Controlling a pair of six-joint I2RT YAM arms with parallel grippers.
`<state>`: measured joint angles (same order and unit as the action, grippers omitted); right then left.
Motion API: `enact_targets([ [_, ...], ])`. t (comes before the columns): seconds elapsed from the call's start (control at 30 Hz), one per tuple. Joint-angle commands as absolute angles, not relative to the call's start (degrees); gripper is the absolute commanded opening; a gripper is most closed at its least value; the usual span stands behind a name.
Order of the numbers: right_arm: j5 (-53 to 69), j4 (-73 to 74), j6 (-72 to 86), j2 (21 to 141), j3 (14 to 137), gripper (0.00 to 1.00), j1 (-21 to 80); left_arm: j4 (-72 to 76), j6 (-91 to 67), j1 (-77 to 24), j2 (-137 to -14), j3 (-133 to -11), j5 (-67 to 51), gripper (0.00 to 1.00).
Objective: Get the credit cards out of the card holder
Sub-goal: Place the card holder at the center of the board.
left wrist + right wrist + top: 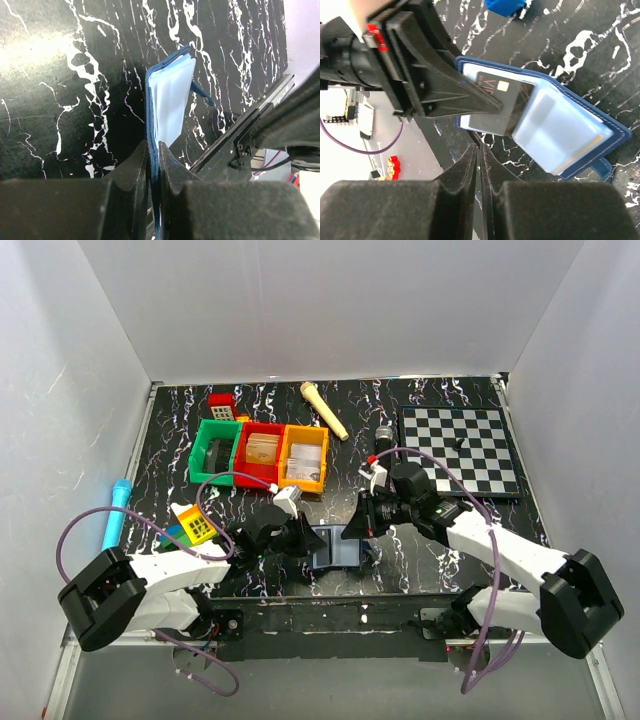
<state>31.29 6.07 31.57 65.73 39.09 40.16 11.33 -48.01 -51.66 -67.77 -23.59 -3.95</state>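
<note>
The navy-blue card holder (335,548) lies spread open near the table's front edge, its pale blue inside (560,132) facing up. A dark credit card (510,102) with a chip sticks partway out of its pocket. My left gripper (305,540) is shut on the holder's left edge; in the left wrist view the holder (170,95) runs edge-on between the fingertips (154,147). My right gripper (480,149) sits just below the card, jaws almost together, with a thin dark edge running from the card's lower corner down between them. In the top view the right gripper (365,527) is at the holder's right side.
Green (215,450), red (262,452) and orange (304,458) bins stand in a row behind. A chessboard (460,445) lies at back right, a cream stick (323,410) at back centre. A blue marker (115,512) and yellow toy block (197,525) lie left.
</note>
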Motion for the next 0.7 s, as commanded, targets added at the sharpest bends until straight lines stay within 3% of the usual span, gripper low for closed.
enact_targets([
  [0.0, 35.2, -2.0, 33.2, 69.7, 36.4, 0.12, 38.6, 20.3, -48.8, -49.3, -68.5, -21.6, -11.0, 0.0],
  [0.57, 36.7, -11.0, 35.4, 85.6, 33.0, 0.11, 35.9, 23.6, -48.4, -44.3, -77.9, -21.2, -19.8, 0.01],
  [0.67, 36.1, -10.8, 35.5, 87.3, 32.9, 0.11, 35.8, 22.3, -48.4, -44.3, -78.8, -21.7, -19.4, 0.1],
])
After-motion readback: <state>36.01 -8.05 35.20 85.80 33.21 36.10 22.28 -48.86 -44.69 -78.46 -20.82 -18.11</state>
